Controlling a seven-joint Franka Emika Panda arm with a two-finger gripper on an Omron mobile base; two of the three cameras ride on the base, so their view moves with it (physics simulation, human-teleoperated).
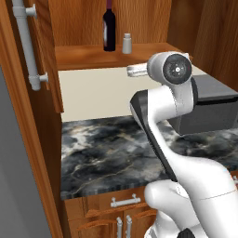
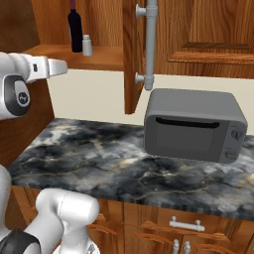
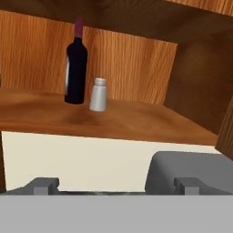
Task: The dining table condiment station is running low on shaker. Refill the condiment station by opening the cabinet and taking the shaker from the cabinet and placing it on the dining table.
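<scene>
The gripper [image 3: 116, 184] is gaping wide, empty, facing the smooth cylindrical shaker [image 3: 98, 94] standing beside a glossy dark bottle [image 3: 76, 68] in the wood-grained cabinet [image 3: 136, 68].

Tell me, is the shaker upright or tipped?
Upright: the shaker stands cap-up on the cabinet shelf beside the bottle.

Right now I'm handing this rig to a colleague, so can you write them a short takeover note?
End effector: open, empty, facing the cabinet shelf from the front.
Cabinet: doors open.
Shaker: upright on the shelf, just right of the wine bottle.
Microwave sits on the counter below.
Done: cabinet opened.
Left: reach in, grasp the shaker, carry it to the dining table.
</scene>
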